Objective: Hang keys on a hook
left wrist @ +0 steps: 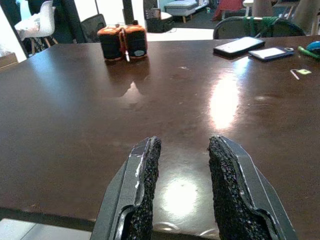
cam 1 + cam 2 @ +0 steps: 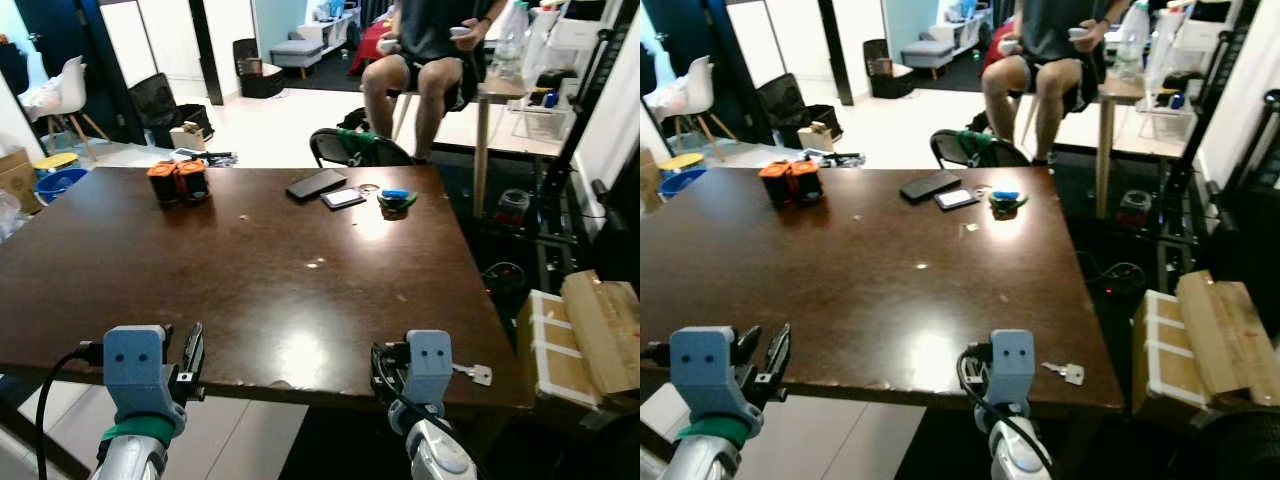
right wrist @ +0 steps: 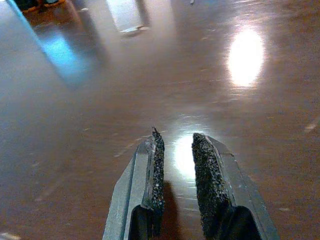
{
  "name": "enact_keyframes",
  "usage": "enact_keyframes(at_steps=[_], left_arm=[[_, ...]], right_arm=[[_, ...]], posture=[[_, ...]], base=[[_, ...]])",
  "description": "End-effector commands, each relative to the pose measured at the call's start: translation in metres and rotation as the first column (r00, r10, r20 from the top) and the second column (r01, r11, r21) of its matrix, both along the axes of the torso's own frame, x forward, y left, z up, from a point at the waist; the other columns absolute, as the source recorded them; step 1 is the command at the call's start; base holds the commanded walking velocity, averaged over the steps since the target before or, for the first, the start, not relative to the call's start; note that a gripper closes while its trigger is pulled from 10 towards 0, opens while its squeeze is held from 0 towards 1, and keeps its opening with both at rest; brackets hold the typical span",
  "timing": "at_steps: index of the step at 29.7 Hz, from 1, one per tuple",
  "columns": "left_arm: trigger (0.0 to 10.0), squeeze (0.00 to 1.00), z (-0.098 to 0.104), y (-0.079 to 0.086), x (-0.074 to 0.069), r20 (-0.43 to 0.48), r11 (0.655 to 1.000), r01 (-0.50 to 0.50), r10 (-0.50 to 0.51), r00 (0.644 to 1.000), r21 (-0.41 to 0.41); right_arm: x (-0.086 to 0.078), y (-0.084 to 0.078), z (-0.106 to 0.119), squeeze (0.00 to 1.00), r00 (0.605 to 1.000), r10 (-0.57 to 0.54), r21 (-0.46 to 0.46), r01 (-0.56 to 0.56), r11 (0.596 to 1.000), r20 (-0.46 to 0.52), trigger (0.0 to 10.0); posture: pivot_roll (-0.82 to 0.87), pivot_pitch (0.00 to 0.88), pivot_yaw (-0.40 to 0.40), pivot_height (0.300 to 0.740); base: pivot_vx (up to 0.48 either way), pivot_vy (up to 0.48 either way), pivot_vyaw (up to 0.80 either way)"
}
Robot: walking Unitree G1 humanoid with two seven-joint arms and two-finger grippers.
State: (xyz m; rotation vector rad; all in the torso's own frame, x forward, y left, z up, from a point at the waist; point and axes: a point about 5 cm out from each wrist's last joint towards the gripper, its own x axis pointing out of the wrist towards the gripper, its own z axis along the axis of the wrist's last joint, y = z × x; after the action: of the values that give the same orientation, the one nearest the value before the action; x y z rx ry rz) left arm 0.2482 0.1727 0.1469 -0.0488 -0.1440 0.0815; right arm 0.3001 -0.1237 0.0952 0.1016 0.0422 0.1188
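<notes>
A small silver key (image 2: 478, 374) lies at the front right edge of the dark wooden table (image 2: 260, 270). Far across the table, a green and blue tag (image 2: 397, 199) with a metal ring (image 2: 368, 188) rests beside a black phone (image 2: 316, 184). My left gripper (image 1: 182, 142) hovers over the table's front edge, open and holding nothing. My right gripper (image 3: 175, 137) is low over the glossy tabletop near the front right, its fingers a narrow gap apart and nothing between them. The silver key sits just right of the right wrist block (image 2: 428, 365).
Two orange and black cylinders (image 2: 178, 182) stand at the far left of the table, and a small white card (image 2: 343, 198) lies by the phone. A chair (image 2: 355, 148) is tucked at the far edge. A person (image 2: 430, 50) sits beyond. Cardboard boxes (image 2: 590, 330) stand to the right.
</notes>
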Motion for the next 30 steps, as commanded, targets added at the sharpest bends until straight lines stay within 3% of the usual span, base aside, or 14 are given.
enact_keyframes(at_steps=[1, 7, 12, 30], left_arm=[[10.0, 0.00, -0.004, 0.002, -0.002, -0.021, 1.000, -0.006, 0.006, 1.000, 0.007], [10.0, 0.00, -0.008, 0.007, -0.003, -0.042, 0.999, -0.043, 0.044, 0.998, 0.029], [10.0, 0.00, -0.006, 0.010, -0.003, -0.032, 0.998, -0.056, 0.056, 0.998, 0.019], [10.0, 0.00, -0.009, 0.011, -0.004, -0.046, 0.997, -0.072, 0.072, 0.996, 0.006]], right_arm=[[-0.002, 0.001, -0.006, 0.00, 1.000, 0.004, 0.008, -0.004, 1.000, -0.029, 10.0], [-0.001, 0.001, -0.004, 0.00, 1.000, 0.006, -0.001, -0.006, 1.000, -0.026, 10.0], [0.001, 0.005, 0.003, 0.00, 0.999, 0.032, -0.059, -0.031, 0.998, 0.013, 10.0], [0.001, 0.006, 0.001, 0.00, 0.999, 0.054, -0.072, -0.054, 0.996, 0.004, 10.0]], posture=[[-0.14, 0.014, 0.169, 0.740], [-0.14, 0.014, 0.169, 0.740], [-0.13, 0.013, 0.166, 0.740], [-0.14, 0.012, 0.160, 0.740]], base=[[0.000, 0.000, 0.00], [0.000, 0.000, 0.00], [0.000, 0.000, 0.00], [0.000, 0.000, 0.80]])
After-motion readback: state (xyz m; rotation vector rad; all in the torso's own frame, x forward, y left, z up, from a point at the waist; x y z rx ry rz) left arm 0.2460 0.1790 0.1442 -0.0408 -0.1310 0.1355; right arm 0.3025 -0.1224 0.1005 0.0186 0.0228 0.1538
